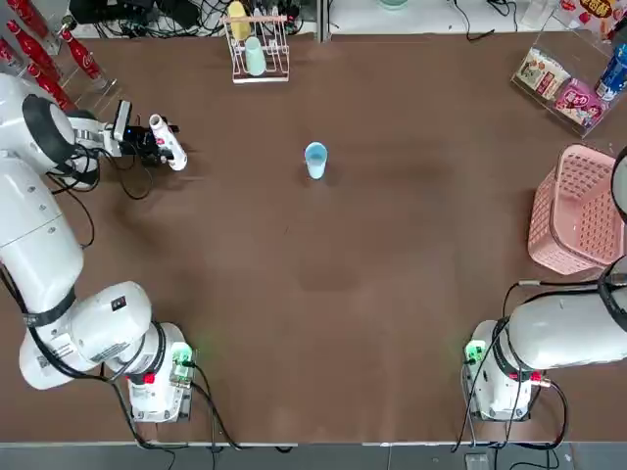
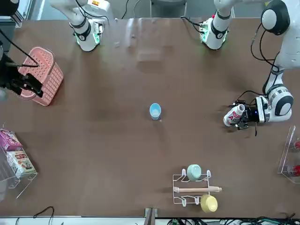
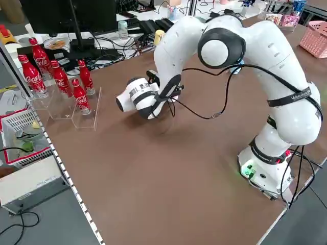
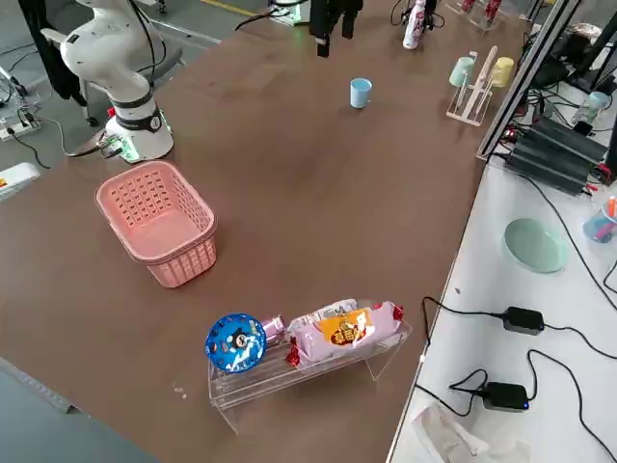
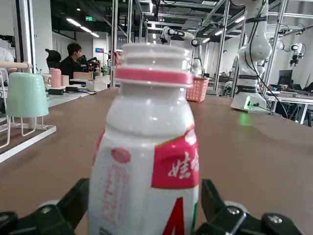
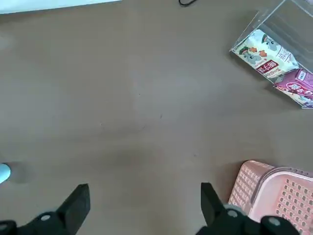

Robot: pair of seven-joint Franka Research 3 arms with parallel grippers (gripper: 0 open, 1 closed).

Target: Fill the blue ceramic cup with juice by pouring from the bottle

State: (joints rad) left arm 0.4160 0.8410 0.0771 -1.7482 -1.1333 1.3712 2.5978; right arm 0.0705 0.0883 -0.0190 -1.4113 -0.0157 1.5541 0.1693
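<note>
Left hand (image 1: 167,142) sits low at the far left of the brown surface (image 1: 313,294), its fingers spread apart on either side of the bottle (image 1: 168,145), which stands between them; in the left wrist view the white bottle fills the middle with next to no gap to either dark finger (image 5: 73,203). Well apart from it, near the middle of the surface, stands the blue ceramic cup (image 1: 315,160); from overhead its inside looks pale, and whether it holds any liquid cannot be told. At the far edge a wire rack (image 1: 260,49) carries a mint cup (image 1: 255,56) and a yellow cup (image 1: 238,20) turned over its pegs. A pink basket (image 1: 573,211) at the right side shows nothing inside in the right side view. The right hand (image 2: 26,86), jaws spread wide, hangs above the surface beside that basket. The left side view shows the red cola bottles (image 3: 61,79) on their clear stand; the right wrist view looks down on snack packets (image 6: 274,63) in a clear tray.
</note>
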